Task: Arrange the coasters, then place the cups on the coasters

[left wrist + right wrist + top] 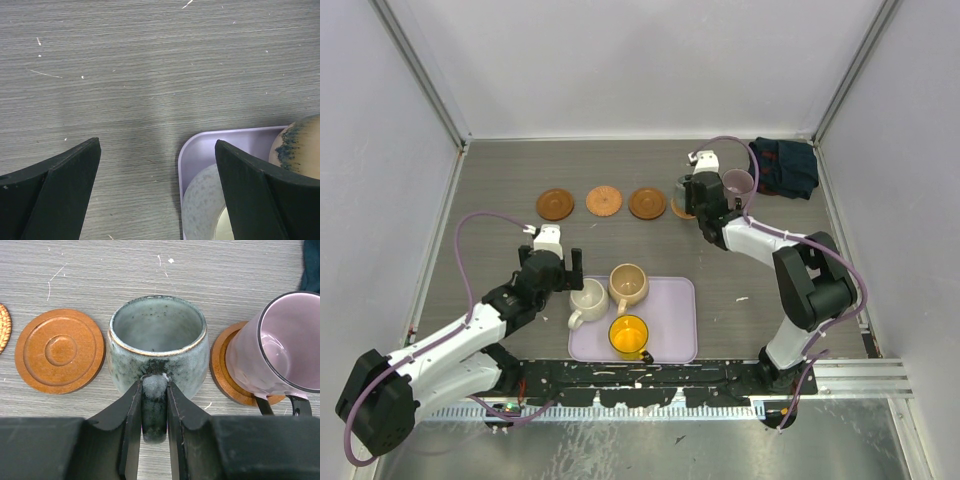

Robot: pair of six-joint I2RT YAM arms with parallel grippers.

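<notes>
Mauve cup (272,347) sits on its coaster (225,377), right gripper (154,390) pinches the grey-green cup (157,335) by its handle, perhaps over another; left gripper (156,160) gapes, three cups (628,285) wait on the tray (678,325).

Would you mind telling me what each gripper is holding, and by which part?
Right gripper pinches the grey-green cup by its handle; left gripper holds nothing.

Mauve cup (272,347) just beside grey-green cup (159,340); narrow gap between
</notes>
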